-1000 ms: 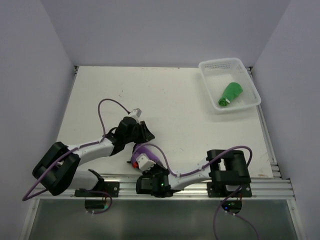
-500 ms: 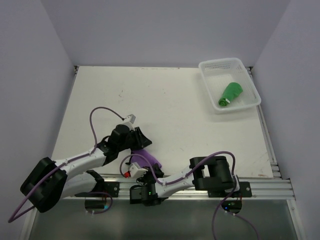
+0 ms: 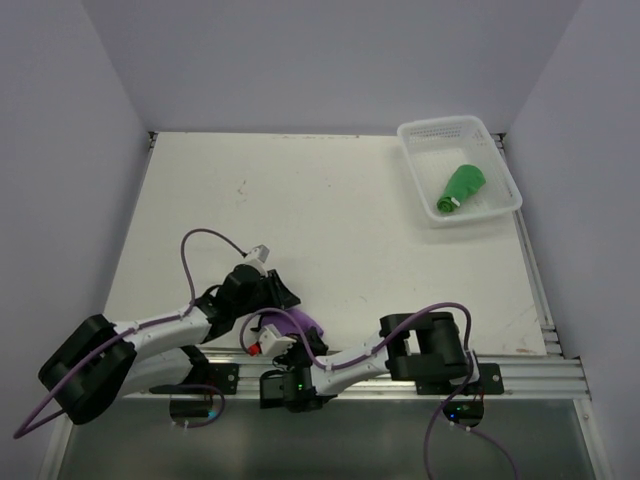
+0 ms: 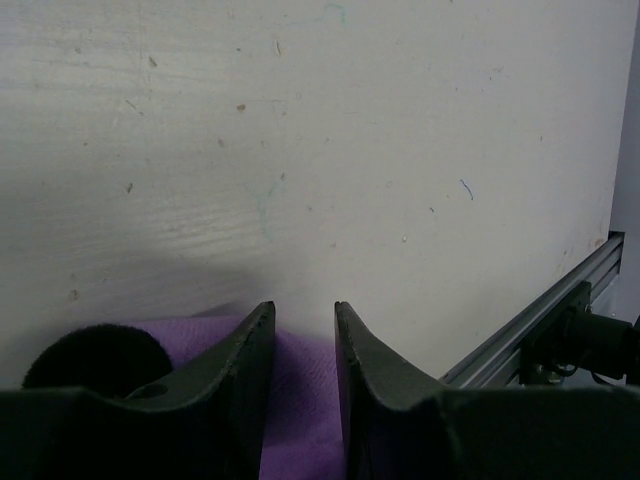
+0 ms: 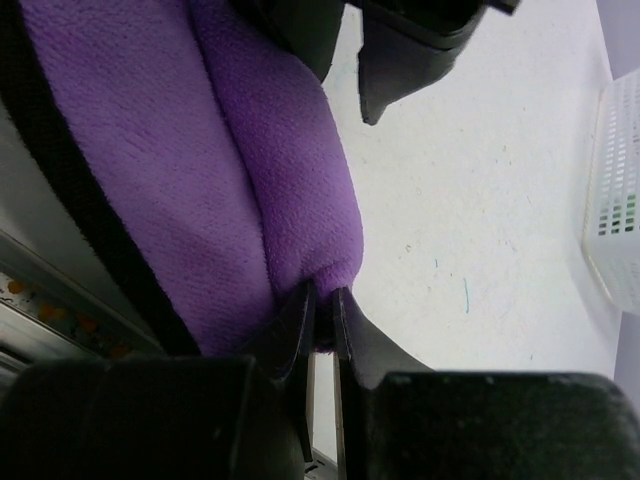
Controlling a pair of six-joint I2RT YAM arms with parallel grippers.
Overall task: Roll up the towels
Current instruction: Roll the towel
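Note:
The purple towel (image 3: 298, 322) lies bunched at the table's near edge between my two grippers. In the right wrist view it is a thick purple fold (image 5: 200, 150) with black edging along its left side. My right gripper (image 5: 323, 292) is shut on the tip of that fold; from above it sits low at the table's front (image 3: 288, 342). My left gripper (image 4: 303, 305) has its jaws narrowly apart with purple cloth (image 4: 300, 420) just beneath them, and a black rolled end (image 4: 95, 355) shows to its left. From above, this gripper (image 3: 283, 300) is at the towel's far-left side. The green towel (image 3: 460, 188) lies rolled in the basket.
The white lattice basket (image 3: 430, 127) stands at the table's far right corner, and its wall shows in the right wrist view (image 5: 612, 190). An aluminium rail (image 3: 520, 365) runs along the table's near edge, just beside the purple towel.
The left gripper came toward the near edge, while the purple towel stayed in about the same place. The left arm drew back and to the left, and the right arm shifted only slightly. Over the last half second there was only a slight shift.

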